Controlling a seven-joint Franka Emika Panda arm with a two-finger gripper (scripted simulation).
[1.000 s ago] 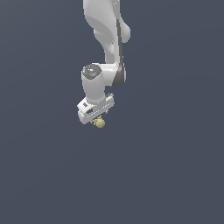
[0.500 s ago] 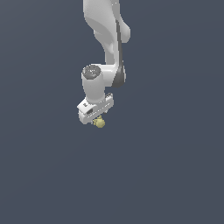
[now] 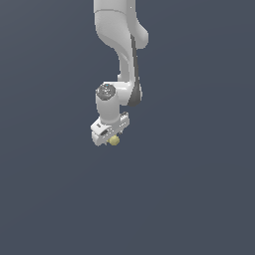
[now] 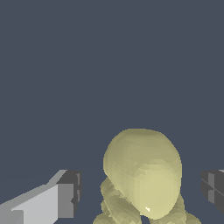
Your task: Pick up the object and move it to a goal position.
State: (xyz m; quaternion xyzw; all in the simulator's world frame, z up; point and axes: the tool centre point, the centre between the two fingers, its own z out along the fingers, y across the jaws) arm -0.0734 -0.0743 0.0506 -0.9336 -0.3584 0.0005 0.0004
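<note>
Gripper (image 3: pixel 110 137) first: your wrist view shows its fingers (image 4: pixel 65 194) spread wide, gaps on both sides of the ball (image 4: pixel 142 173), neither pad touching it. You see the pale yellow, lumpy ball between them. From the exterior view, the ball (image 3: pixel 115 141) sits right at the fingertips, below the arm (image 3: pixel 122 50).

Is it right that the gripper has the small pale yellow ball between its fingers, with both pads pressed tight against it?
Not quite. The ball does sit between the gripper's fingers, but the pads are not touching it: the wrist view shows a clear gap on each side, so the jaws stand open around it.
</note>
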